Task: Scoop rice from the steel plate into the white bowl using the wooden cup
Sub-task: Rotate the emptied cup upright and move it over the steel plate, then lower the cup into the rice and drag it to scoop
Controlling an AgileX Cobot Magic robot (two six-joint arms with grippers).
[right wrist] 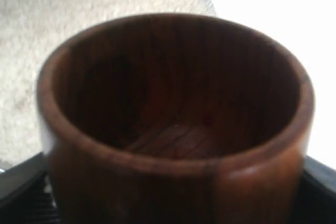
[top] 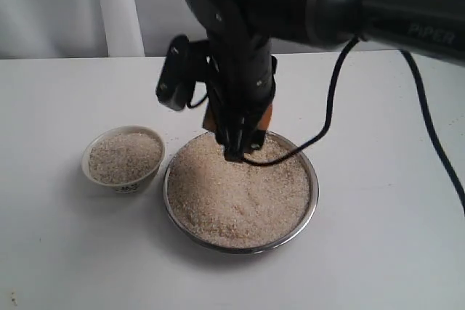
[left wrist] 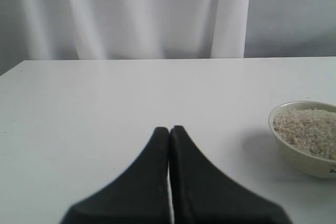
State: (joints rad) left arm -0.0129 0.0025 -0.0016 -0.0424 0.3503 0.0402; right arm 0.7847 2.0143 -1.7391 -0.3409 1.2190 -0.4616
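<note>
The steel plate (top: 313,205) sits mid-table, heaped with rice (top: 240,194). Left of it stands the white bowl (top: 123,181), also holding rice (top: 125,156). My right gripper (top: 240,150) points down over the plate's far side, its tips well above the rice surface, shut on the wooden cup (top: 268,117), which the arm mostly hides. In the right wrist view the cup (right wrist: 173,108) fills the frame, its inside dark and empty, with rice (right wrist: 79,14) behind it. My left gripper (left wrist: 169,128) is shut on nothing above bare table, the white bowl (left wrist: 304,161) off to one side.
A black cable (top: 330,99) hangs from the right arm and drapes over the plate's far rim. White curtain (top: 65,5) backs the table. A few stray grains lie on the white tabletop (top: 363,274) between bowl and plate.
</note>
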